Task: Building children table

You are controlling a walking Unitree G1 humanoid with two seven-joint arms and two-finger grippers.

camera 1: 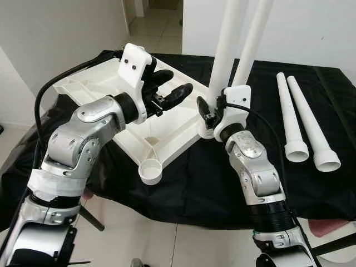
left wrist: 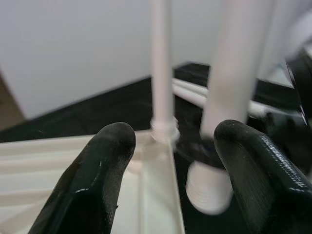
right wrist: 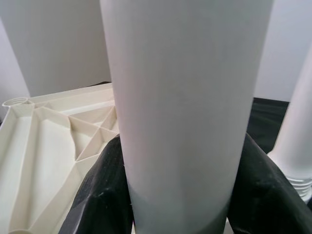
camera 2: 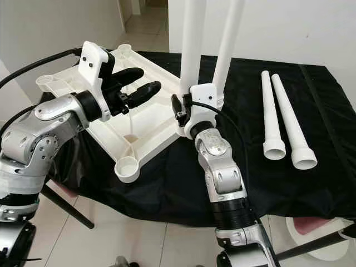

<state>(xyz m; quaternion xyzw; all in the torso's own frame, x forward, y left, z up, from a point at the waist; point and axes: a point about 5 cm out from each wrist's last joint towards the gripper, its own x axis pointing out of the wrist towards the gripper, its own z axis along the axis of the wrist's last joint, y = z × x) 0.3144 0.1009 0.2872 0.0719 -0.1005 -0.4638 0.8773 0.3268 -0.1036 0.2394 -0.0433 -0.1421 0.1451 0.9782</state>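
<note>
My right gripper pinches an upright leg at the tabletop's right corner; my left gripper hovers spread beside it.

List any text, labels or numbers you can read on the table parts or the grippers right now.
None readable. The upturned white tabletop, the leg held by the right gripper, the two loose legs on the black cloth and the open left gripper carry no readable print.

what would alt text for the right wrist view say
The right gripper's two black fingers clamp an upright white table leg close to the camera. Behind lie the upturned white tabletop and a second leg on black cloth.
</note>
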